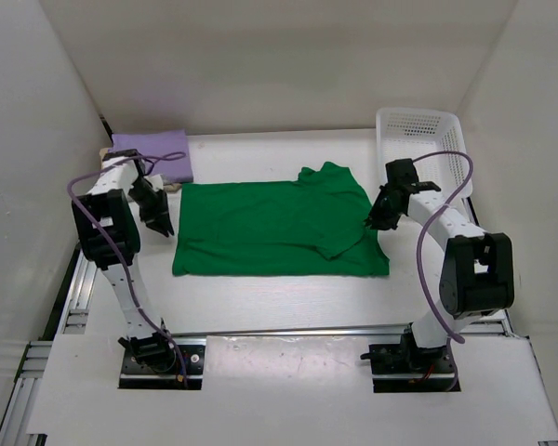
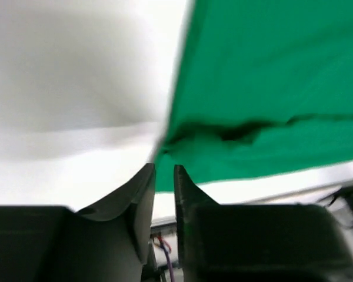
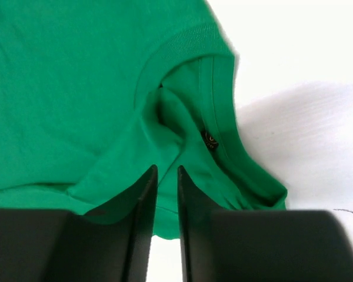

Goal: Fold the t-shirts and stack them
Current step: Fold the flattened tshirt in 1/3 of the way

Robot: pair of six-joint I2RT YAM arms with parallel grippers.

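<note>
- Left gripper [image 2: 165,167] fills the near view. Its fingers are parted by a narrow slit with nothing between them, just off the left edge of the green t-shirt [image 1: 270,228].
- Right gripper [image 3: 167,168] shows the same narrow, empty gap above the collar [image 3: 182,44].
- Green t-shirt lies partly folded mid-table, and the purple t-shirt [image 1: 153,150] sits folded at the far left.
- Risk: such narrow jaws may pinch only one layer or snag the loose collar fold, dragging the fold askew.
- Room: bare table [image 1: 279,297] lies in front, while the basket [image 1: 418,130] crowds the far right.
</note>
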